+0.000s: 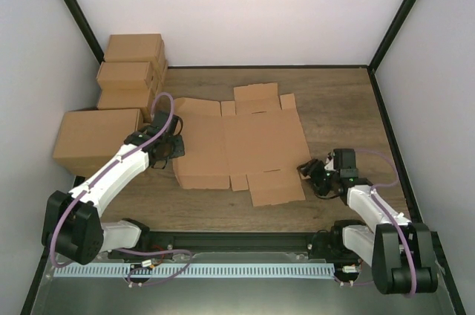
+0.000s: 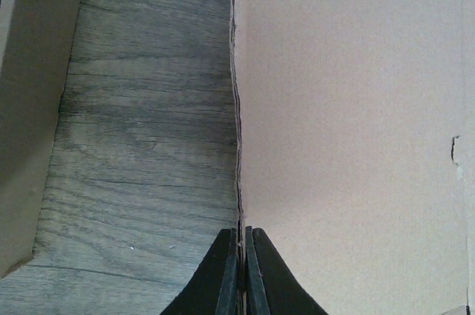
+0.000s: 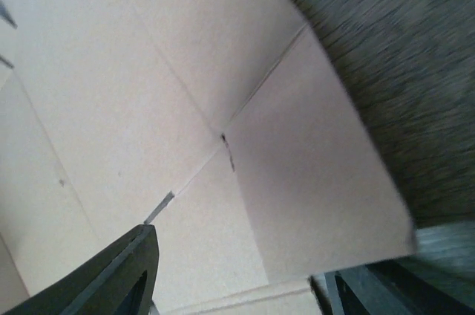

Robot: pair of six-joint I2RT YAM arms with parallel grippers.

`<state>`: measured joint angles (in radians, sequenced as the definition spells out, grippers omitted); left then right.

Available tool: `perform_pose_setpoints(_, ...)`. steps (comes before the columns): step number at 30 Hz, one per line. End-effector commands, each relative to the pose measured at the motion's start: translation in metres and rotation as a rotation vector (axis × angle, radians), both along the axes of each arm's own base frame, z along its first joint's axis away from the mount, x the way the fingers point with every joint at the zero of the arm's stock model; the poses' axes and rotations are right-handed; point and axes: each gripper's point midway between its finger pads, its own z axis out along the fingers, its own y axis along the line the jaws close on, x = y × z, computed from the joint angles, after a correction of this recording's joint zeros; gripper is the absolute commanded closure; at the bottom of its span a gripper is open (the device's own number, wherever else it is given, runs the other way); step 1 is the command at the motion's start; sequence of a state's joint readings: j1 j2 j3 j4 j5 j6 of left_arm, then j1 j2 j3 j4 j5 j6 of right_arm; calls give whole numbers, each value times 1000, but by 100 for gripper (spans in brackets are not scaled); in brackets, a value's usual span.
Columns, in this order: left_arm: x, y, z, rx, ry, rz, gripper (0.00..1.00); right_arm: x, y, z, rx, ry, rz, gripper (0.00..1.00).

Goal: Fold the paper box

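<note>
The paper box [image 1: 245,144] is a flat brown die-cut cardboard sheet with flaps and tabs, lying in the middle of the wooden table. My left gripper [image 1: 175,148] is at its left edge. In the left wrist view the fingers [image 2: 242,230] are shut on the thin cardboard edge [image 2: 356,122], which runs straight up between them. My right gripper [image 1: 307,170] is at the sheet's right side by the near right flap. In the right wrist view it [image 3: 241,255] is open wide, with the flap [image 3: 297,174] and creased panels filling the space between and ahead of the fingers.
Three squarish brown cartons [image 1: 133,70] are stacked at the back left, and a larger carton [image 1: 96,140] stands just left of my left arm; its side shows in the left wrist view [image 2: 30,107]. Walls enclose the table on the left, back and right.
</note>
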<state>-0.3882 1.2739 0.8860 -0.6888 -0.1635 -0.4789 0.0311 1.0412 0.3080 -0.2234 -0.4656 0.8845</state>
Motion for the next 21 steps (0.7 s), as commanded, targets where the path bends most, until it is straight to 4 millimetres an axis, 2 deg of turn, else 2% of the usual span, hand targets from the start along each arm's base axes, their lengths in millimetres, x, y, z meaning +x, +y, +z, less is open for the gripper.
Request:
perform_pose_setpoints(1, 2, -5, -3, -12, -3, -19, 96, 7, 13, 21, 59, -155, 77, 38)
perform_pose_setpoints(7, 2, -8, -5, -18, 1, -29, 96, 14, -3, 23, -15, -174, -6, 45)
perform_pose_setpoints(16, 1, -9, -7, -20, 9, -37, 96, 24, -6, 12, -4, -78, -52, 47)
perform_pose_setpoints(21, 1, -9, -8, -20, 10, -37, 96, 27, -15, 6, -16, -29, -130, 59)
